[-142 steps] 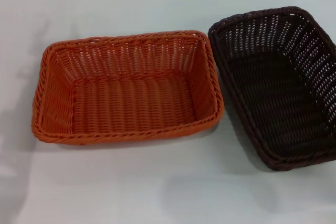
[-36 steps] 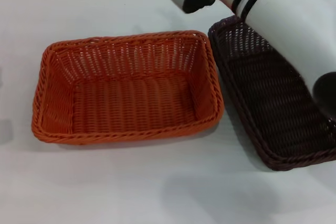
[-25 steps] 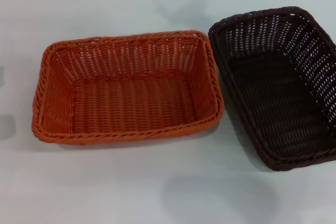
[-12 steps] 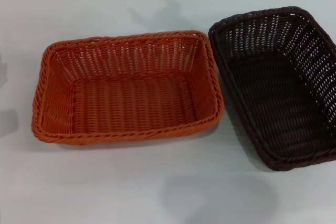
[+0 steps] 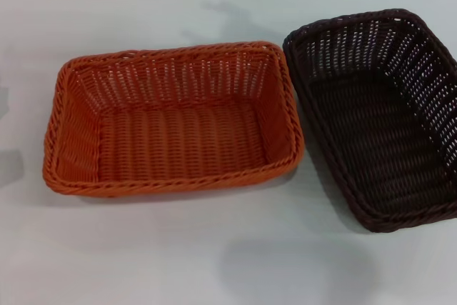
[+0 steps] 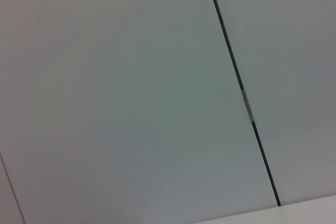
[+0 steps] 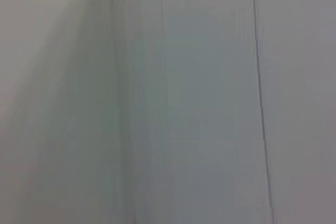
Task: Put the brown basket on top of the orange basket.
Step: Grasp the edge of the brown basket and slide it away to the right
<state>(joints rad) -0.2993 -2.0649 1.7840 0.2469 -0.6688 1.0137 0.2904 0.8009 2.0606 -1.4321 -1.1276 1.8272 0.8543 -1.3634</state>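
A white tabletop [image 5: 214, 262] carries both baskets, with neither arm anywhere in the head view. The orange basket [image 5: 171, 119] sits open and empty at centre-left; the brown basket [image 5: 375, 116] stands just beside it on the robot's right, angled, its outer side cut off by the edge of the view, the two rims nearly touching at the far corners. Both wrist views show only a pale panelled wall, so the jaws cannot be judged wide or narrow. The likely hazards: a grip on the brown basket's flexible braided rim could slip or tilt it, and lifting so close could catch and drag the orange basket.
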